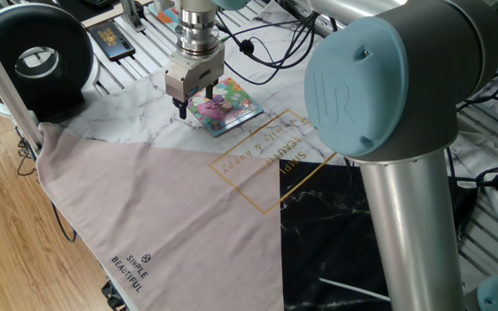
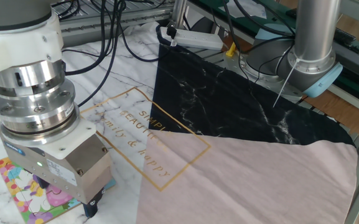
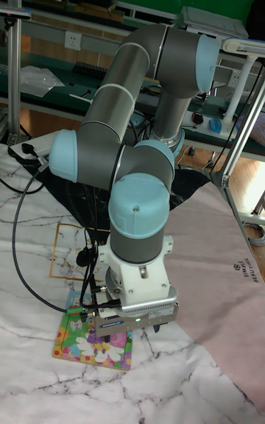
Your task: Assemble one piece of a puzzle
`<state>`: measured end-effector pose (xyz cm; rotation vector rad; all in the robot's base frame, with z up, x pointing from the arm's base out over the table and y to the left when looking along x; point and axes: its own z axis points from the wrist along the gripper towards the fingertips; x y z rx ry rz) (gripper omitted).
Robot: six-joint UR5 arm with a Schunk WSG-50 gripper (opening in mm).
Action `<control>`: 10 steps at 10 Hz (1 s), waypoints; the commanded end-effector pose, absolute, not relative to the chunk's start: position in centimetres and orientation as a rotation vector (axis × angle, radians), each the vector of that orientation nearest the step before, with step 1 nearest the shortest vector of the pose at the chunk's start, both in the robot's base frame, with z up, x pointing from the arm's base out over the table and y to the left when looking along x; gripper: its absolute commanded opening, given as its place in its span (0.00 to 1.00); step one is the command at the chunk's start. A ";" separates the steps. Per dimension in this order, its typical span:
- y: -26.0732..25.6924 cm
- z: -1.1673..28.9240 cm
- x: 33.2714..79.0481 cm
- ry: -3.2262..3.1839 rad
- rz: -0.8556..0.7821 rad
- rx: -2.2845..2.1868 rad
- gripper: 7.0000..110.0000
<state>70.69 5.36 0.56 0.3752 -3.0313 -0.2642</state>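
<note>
The puzzle (image 1: 225,110) is a small square board with a pink, yellow and green picture and a blue edge, lying on the white marble part of the cloth. It also shows in the other fixed view (image 2: 16,188) and in the tall fixed view (image 3: 87,347). My gripper (image 1: 193,105) hangs just above the board's left part, pointing straight down, its dark fingers (image 2: 94,203) standing apart with nothing visible between them. The gripper body (image 3: 134,313) covers part of the board. The piece is hidden or too small to tell from the board's picture.
A black round device (image 1: 34,59) stands at the table's far left corner. A second small picture board (image 1: 110,39) lies behind the gripper. Cables (image 2: 111,56) trail over the marble cloth. The arm's base (image 2: 316,59) stands past the black cloth. A power strip (image 2: 195,39) lies near it.
</note>
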 end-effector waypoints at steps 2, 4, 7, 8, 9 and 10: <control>5.8 0.4 70.5 -3.022 -0.302 0.343 0.79; 5.7 0.2 70.3 -3.015 -0.305 0.334 0.79; 6.0 0.4 70.2 -3.011 -0.323 0.333 0.79; 6.0 0.3 70.3 -3.012 -0.324 0.338 0.79; 6.0 0.3 70.3 -3.014 -0.319 0.337 0.79; 5.9 0.2 70.4 -3.014 -0.317 0.340 0.79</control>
